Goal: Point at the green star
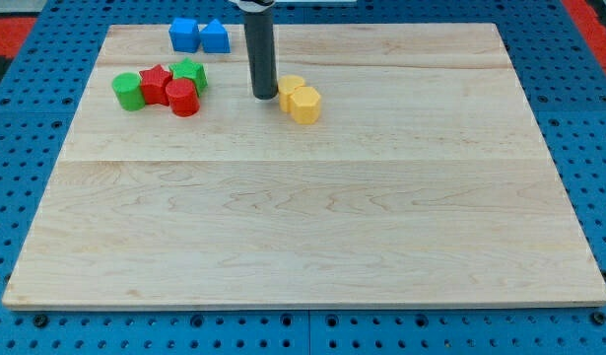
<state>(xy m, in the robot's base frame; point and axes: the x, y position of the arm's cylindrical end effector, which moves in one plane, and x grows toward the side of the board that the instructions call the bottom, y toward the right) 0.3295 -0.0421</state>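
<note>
With nothing held, my tip point(264, 96) should be slid toward the view's left and stopped just beside the green star point(190, 72), the yellow blocks point(301, 100) left undisturbed.

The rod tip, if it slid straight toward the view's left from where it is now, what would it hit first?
Probably the red cylinder. My tip sits just left of the yellow blocks, with bare board up to the cylinder; depth is uncertain, so it could meet the green star instead.
</note>
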